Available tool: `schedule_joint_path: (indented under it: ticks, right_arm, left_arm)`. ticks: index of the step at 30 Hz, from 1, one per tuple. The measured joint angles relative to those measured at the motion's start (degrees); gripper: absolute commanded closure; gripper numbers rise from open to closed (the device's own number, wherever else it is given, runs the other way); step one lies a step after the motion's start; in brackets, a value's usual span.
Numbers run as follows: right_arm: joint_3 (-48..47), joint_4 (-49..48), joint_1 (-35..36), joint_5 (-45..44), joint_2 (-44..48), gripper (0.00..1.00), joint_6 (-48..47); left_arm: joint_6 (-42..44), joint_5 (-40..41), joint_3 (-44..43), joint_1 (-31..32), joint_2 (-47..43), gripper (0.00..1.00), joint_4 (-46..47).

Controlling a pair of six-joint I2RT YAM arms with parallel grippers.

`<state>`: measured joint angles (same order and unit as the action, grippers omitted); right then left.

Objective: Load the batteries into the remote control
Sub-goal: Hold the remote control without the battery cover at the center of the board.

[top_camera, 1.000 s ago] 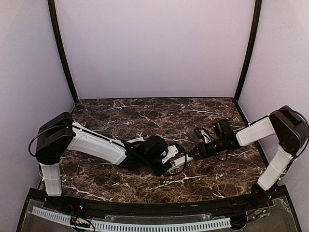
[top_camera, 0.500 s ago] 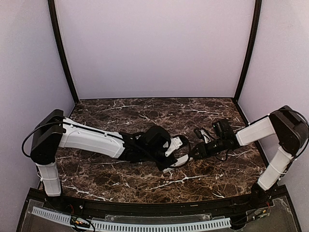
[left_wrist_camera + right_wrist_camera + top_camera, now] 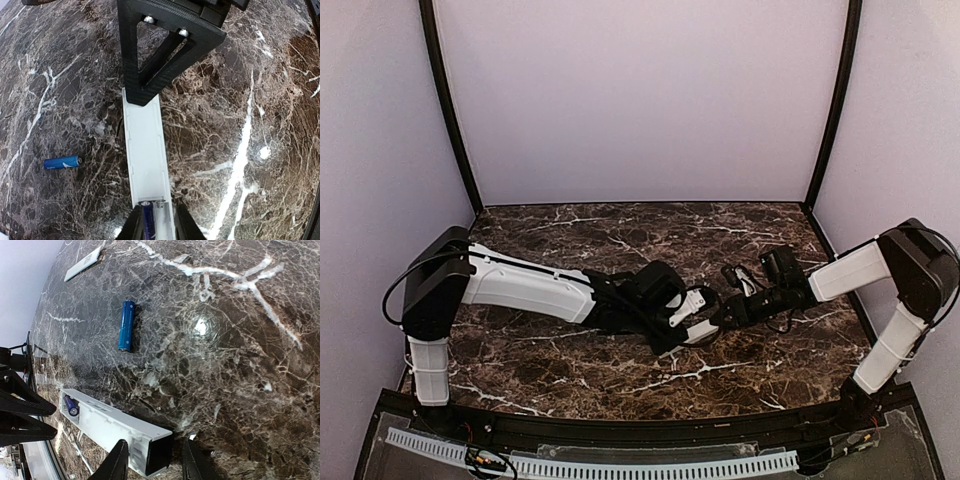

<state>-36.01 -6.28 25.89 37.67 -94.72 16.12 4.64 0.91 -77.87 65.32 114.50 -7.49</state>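
Note:
The white remote control (image 3: pixel 145 150) lies on the marble between both grippers, with its battery bay open. One blue battery (image 3: pixel 148 220) sits in the bay's left slot. My left gripper (image 3: pixel 156 220) is parted just short of that end. My right gripper (image 3: pixel 152 455) is shut on the other end, which has a dark face (image 3: pixel 161 455). In the left wrist view its black finger (image 3: pixel 160 50) covers that far end. A second blue battery (image 3: pixel 62 162) (image 3: pixel 127 325) lies loose on the table beside the remote.
A flat white cover-like piece (image 3: pixel 85 262) lies on the table farther off. Both arms meet at the middle of the marble table (image 3: pixel 620 235). Lilac walls (image 3: pixel 640 100) close in the back and sides.
The left arm has swung right and brought its gripper up to the remote's end. Its jaws have narrowed. The right arm has not moved.

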Motion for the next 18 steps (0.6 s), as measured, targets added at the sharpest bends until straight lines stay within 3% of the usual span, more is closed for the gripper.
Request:
schedule_joint_path:
  ticks: [10, 18]
  right_arm:
    - [0.7, 0.1, 0.0, 0.4, 1.6, 0.65, 0.3]
    - [3.1, 0.6, 0.0, 1.9, 6.1, 0.65, 0.9]
  left_arm:
    - [-6.1, -0.7, 0.7, -2.4, -0.9, 0.54, -1.1]
    - [-8.7, -8.6, 13.9, -6.0, -11.6, 0.42, 4.5]
